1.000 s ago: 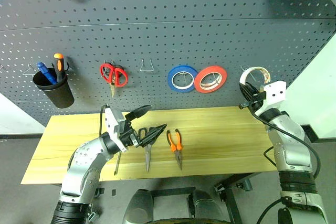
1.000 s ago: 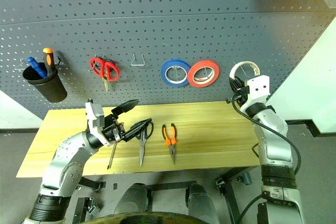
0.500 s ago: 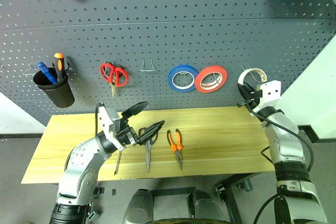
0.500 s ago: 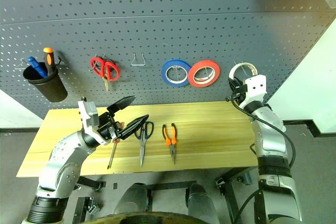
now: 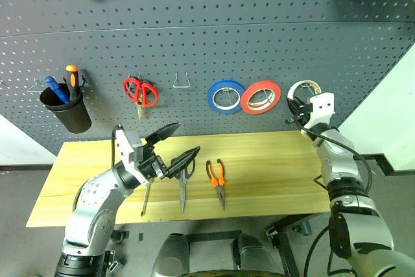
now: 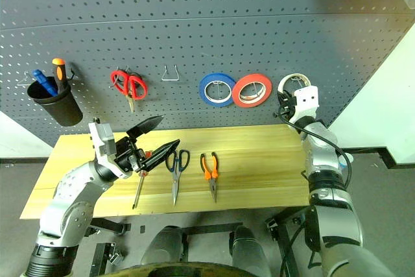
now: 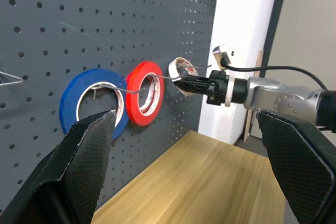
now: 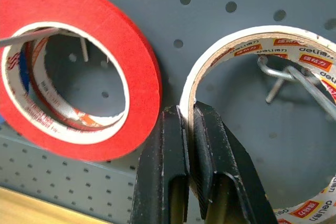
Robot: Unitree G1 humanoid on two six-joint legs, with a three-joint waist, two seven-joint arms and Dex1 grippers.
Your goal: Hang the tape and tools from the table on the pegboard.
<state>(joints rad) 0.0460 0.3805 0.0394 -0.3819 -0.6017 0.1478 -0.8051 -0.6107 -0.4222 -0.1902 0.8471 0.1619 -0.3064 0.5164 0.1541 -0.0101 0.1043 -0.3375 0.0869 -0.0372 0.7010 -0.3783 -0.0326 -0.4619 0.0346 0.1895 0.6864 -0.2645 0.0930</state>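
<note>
Right wrist view reveals right pincer (image 8: pixel 189 124) pinching tape (image 8: pixel 252 40) rim.

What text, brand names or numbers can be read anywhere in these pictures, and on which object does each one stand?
"deli", repeated in red labels around the inner cardboard core of the whitish-cream tape ring pinched by the right gripper.
Small characters beside each "deli" label: too small to read.
Red and blue marks on the inner core of the red-orange tape roll: blurred, unreadable.
No readable text on the dark grey pegboard or the tools.
</note>
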